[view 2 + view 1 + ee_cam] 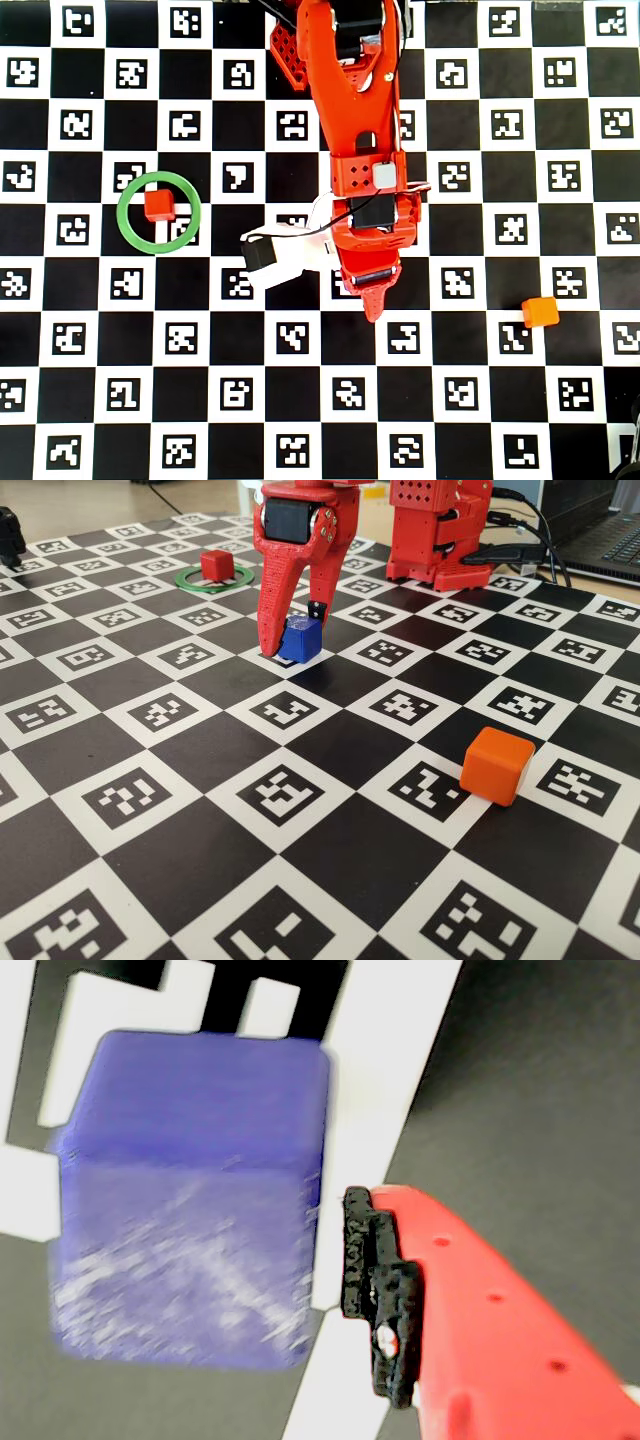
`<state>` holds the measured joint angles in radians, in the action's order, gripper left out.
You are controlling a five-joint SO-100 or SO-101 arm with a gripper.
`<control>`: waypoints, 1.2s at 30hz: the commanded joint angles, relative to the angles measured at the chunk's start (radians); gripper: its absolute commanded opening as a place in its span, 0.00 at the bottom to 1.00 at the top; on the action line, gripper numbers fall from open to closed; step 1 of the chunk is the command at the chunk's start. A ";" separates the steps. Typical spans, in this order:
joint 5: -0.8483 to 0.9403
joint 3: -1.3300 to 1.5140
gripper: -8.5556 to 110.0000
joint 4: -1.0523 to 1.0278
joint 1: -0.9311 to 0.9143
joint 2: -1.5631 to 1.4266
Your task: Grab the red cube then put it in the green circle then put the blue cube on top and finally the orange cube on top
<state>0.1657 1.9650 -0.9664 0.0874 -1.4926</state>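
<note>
Covering table: checkerboard mat [300,870] with printed markers; laptop [610,540] behind.

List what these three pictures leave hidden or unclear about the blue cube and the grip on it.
- Blue cube: hidden in the overhead view under the arm.
- Gripper: in the fixed view the large red finger covers the cube's left side; whether both fingers touch it cannot be told.
- Wrist view: only one finger shows, apart from the blurred cube; the other finger is out of frame.

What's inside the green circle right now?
The red cube sits inside the green circle, near its upper edge in the overhead view. Nothing is stacked on it yet. The board patch under the cube is hidden.
</note>
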 commanded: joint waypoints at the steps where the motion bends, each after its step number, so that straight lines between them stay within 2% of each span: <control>1: 0.005 -0.008 0.43 0.012 -0.002 -0.018; 9: 0.006 -0.008 0.42 0.017 -0.002 -0.014; 13: 0.006 -0.008 0.39 0.018 -0.002 -0.014; 20: 0.005 0.002 0.24 0.026 -0.002 -0.018; 25: -0.005 0.009 0.16 0.035 -0.005 -0.025; 36: -0.006 -0.015 0.16 -0.020 -0.003 -0.064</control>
<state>0.1657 1.9819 -0.9419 0.0874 -1.4864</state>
